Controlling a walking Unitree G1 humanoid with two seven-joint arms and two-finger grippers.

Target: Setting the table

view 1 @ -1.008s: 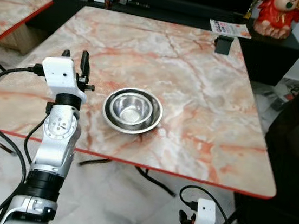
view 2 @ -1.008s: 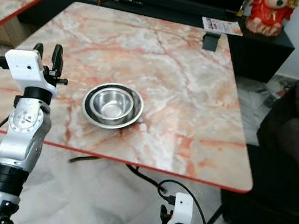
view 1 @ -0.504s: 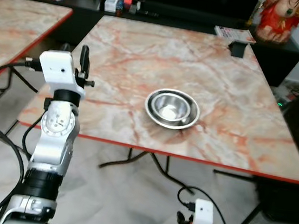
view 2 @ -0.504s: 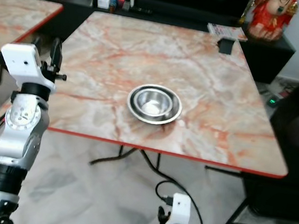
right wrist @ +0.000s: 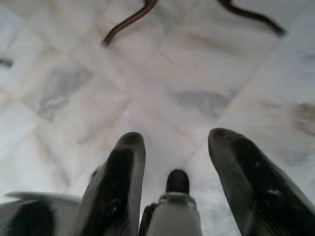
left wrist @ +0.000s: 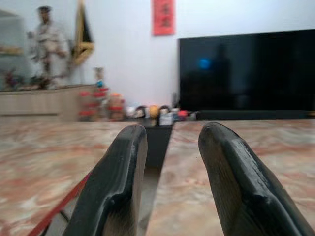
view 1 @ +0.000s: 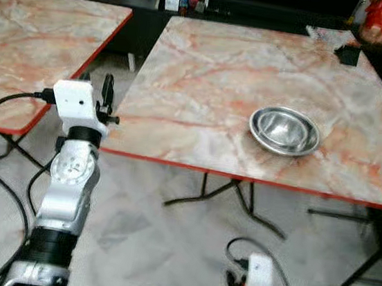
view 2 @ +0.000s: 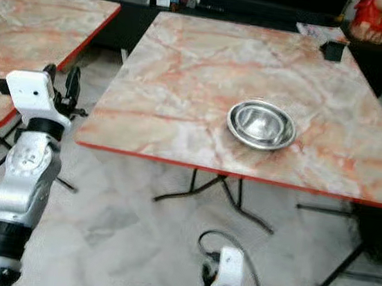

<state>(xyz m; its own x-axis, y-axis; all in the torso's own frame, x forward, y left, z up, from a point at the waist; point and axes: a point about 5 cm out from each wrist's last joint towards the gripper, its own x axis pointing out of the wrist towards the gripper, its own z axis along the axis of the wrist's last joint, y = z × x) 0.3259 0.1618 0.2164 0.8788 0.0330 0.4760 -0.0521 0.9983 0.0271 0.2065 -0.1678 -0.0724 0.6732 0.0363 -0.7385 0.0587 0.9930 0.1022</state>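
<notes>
Two nested steel bowls (view 1: 284, 130) sit on the marble table (view 1: 207, 68) with a red rim, near its front edge. My left gripper (view 2: 61, 77) is raised and open, holding nothing, off the table's left corner and far left of the bowls. In the left wrist view its fingers (left wrist: 115, 187) point along the gap between two tables toward a dark TV. My right gripper (right wrist: 174, 142) hangs low over the pale floor, open, with nothing between its fingers.
A second marble table (view 1: 29, 39) stands on the left, with a narrow aisle between the two. A dark low cabinet (view 1: 263, 12) with figurines and small items runs along the back. Folding table legs (view 1: 227, 193) and cables cross the tiled floor.
The view has backed away and swung left, so the bowls now lie farther off to the right. My left gripper, earlier over the table's left part, is now beyond its corner. Both grippers stay open.
</notes>
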